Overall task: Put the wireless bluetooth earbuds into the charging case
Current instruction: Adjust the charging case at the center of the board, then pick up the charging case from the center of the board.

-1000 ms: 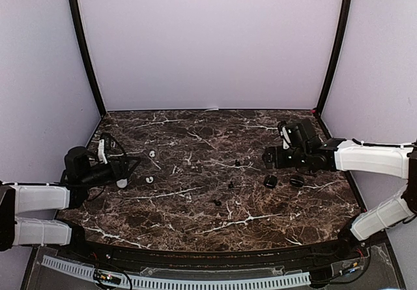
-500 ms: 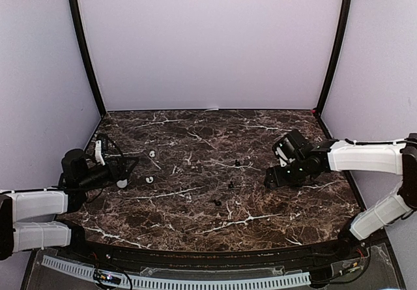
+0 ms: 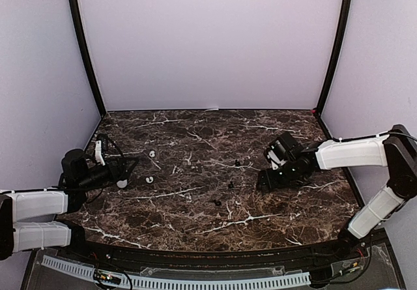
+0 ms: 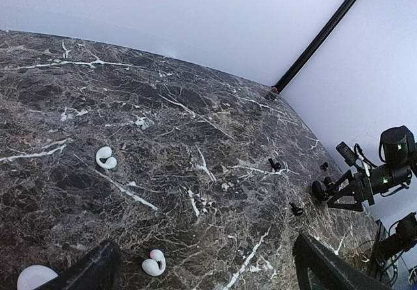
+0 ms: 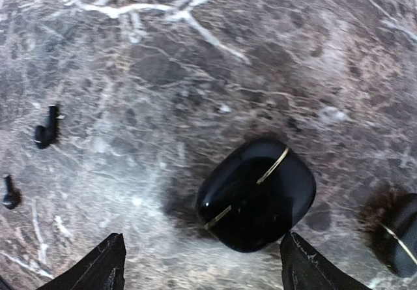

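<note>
Two white earbuds lie on the marble left of centre; the left wrist view shows them too. Three black earbuds lie mid-table. A closed black charging case with a gold seam lies just ahead of my open right gripper, between the lines of its fingers. In the top view the right gripper hangs low over it. My left gripper is open and empty, with a white case beside it.
A second black case sits at the right edge of the right wrist view. Black buds lie left of the case. The booth walls and black corner posts close the table on three sides.
My right gripper has swung left and toward the near edge, lowering over the black cases, which it now covers in the top view. The left arm stayed about where it was.
</note>
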